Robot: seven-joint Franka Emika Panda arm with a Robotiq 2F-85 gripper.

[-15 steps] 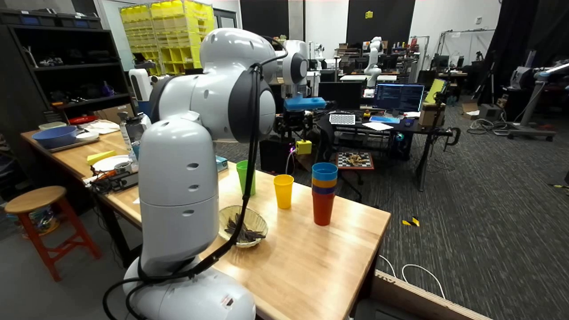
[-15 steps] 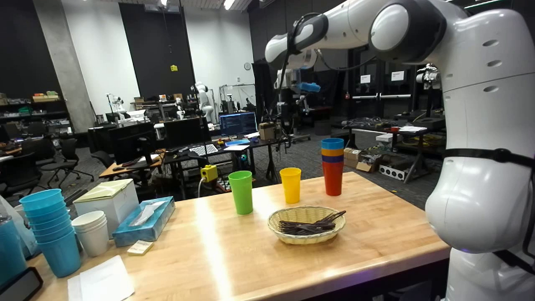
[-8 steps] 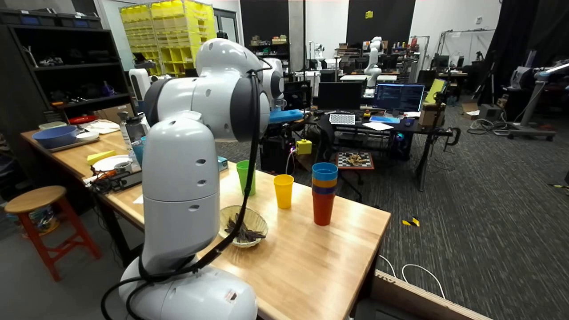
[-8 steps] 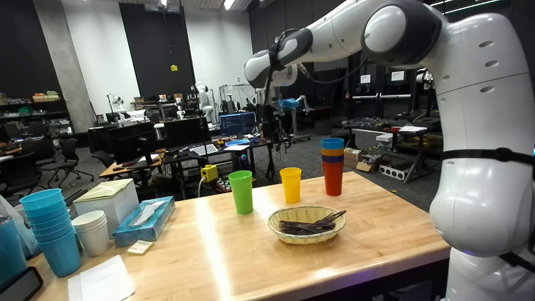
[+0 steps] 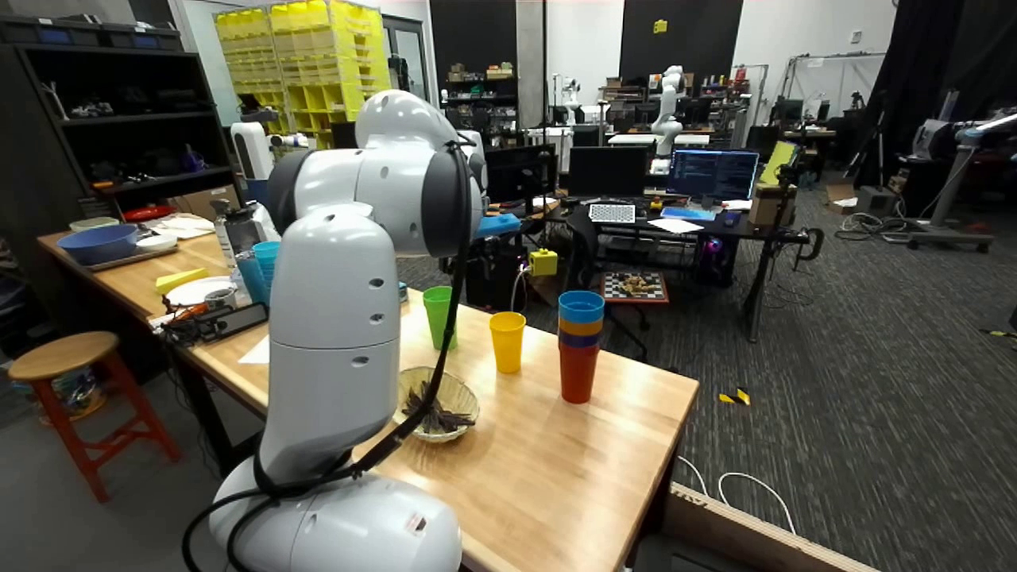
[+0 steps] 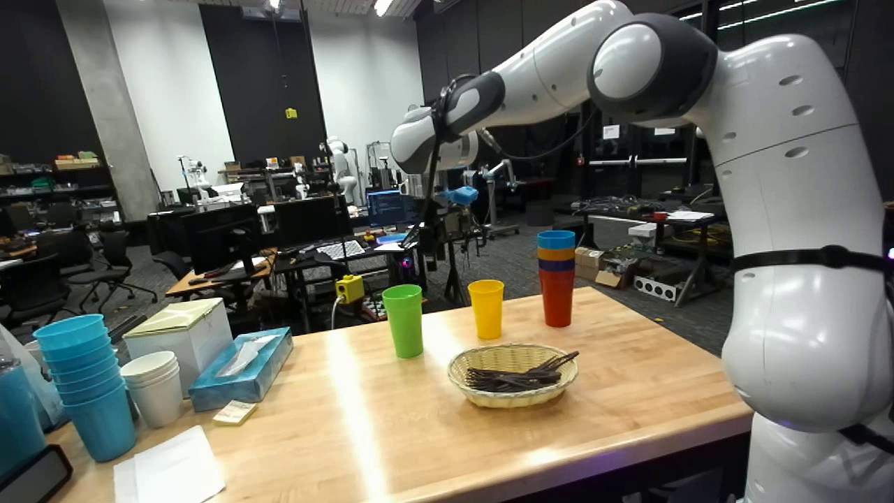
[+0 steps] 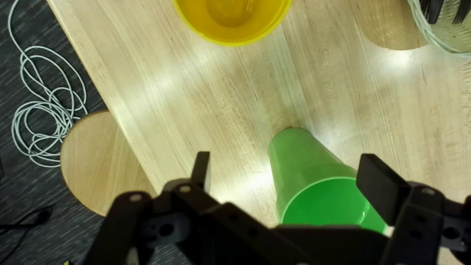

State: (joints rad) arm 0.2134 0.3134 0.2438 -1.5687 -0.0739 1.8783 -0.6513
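In an exterior view, left to right: a stack of blue cups, white cups and a tissue box stood on the worktop. Next came the green cup, upright near the far edge. The gripper hung above it, apart from it, fingers spread wide, nothing held. Further right: yellow cup, upright; wicker basket of dark forks, nearer the camera; nested stack of coloured cups. Wrist view: the green cup's mouth lay off-centre, partly hidden by the finger on that view's right. Judgement: a straight descent there risked that finger striking the rim; better practice would have been to centre the gap over the cup first, keep the fingers spread and lower slowly, since a light cup could tip.
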